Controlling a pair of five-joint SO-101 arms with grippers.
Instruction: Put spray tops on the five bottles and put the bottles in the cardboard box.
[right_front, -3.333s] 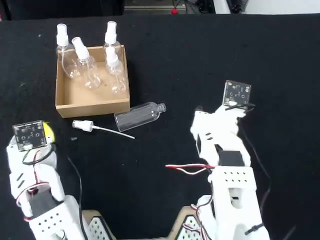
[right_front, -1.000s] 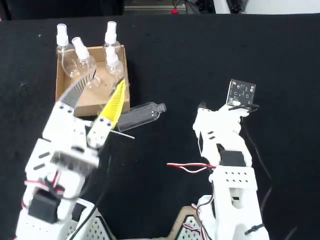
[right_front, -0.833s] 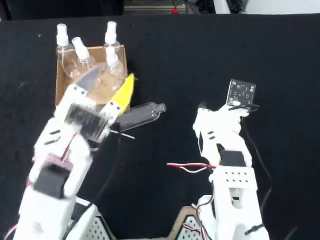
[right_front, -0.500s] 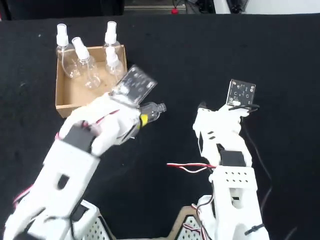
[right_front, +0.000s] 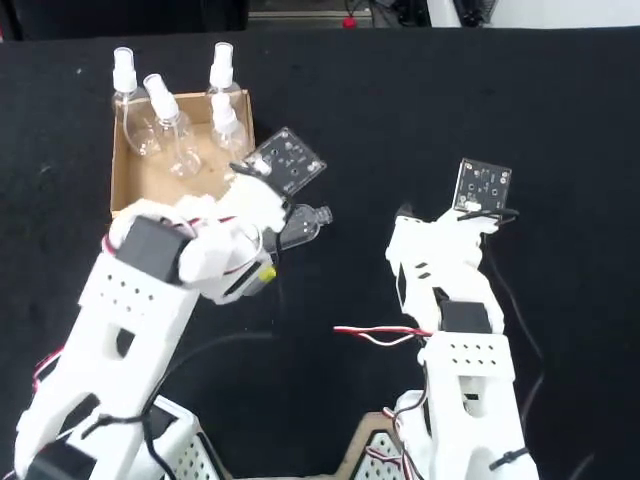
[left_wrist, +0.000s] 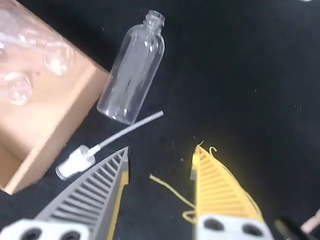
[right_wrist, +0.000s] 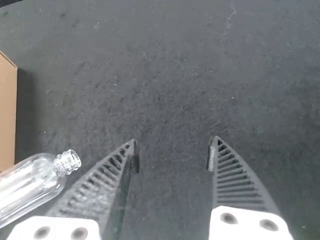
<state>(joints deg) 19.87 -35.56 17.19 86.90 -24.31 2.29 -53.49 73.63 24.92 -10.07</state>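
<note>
An uncapped clear bottle (left_wrist: 131, 75) lies on its side on the black table, its neck (right_front: 315, 215) pointing away from the cardboard box (right_front: 135, 195). A loose white spray top (left_wrist: 82, 156) with a long tube lies beside it, near the box corner (left_wrist: 45, 125). My left gripper (left_wrist: 160, 152) hovers open just short of both, with nothing between its fingers. In the high view the left arm (right_front: 215, 235) covers part of the bottle. My right gripper (right_wrist: 173, 145) stands open over bare table, with the bottle's neck (right_wrist: 67, 161) off to one side. Several capped bottles (right_front: 175, 135) stand in the box.
The right arm (right_front: 440, 260) stands at the table's right half with red and white wires (right_front: 375, 335) trailing beside it. A loose yellow thread (left_wrist: 170, 190) hangs from my left gripper's yellow finger. Black cloth stretches between the two arms.
The left arm has swung from the near left corner up and rightwards over the lying bottle and spray top, hiding the spray top and part of the bottle in the high view. The right arm has stayed still.
</note>
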